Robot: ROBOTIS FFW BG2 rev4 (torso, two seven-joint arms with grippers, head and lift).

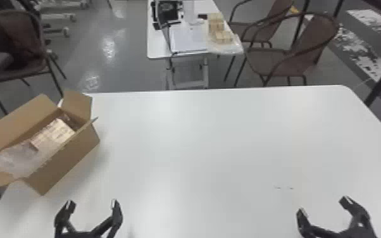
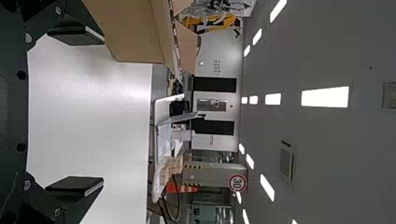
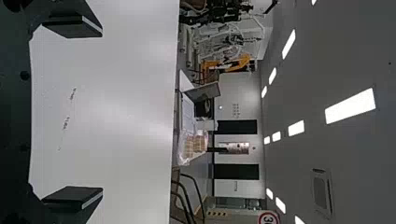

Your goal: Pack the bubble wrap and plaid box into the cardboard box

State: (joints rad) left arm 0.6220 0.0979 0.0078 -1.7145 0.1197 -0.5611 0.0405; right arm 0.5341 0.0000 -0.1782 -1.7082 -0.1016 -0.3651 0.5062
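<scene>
In the head view, the box (image 1: 69, 161) stands at the table's left edge, set at a slant, its top open and its flaps (image 1: 15, 122) spread outward. Inside, toward the near end, is the wrap (image 1: 19, 158), clear, crumpled and shiny, spreading onto the near flap. Beside it, farther along in the box, lies the plaid box (image 1: 53, 133), pale with a pinkish check, its top showing below the rim.

The left tool (image 1: 92, 202) is over the near left of the table (image 1: 199, 142), its fingers well apart with nothing between them. In the left wrist view, a brown side of the box shows near one finger of this tool (image 2: 103, 111).

A wide stretch of white surface runs from the box to the slanting right edge; the far edge is straight, with a rounded right corner. Two small dark marks (image 1: 284, 188) lie near the right tool (image 1: 322, 205), which is over the near right, its fingers also spread and holding nothing.
</scene>
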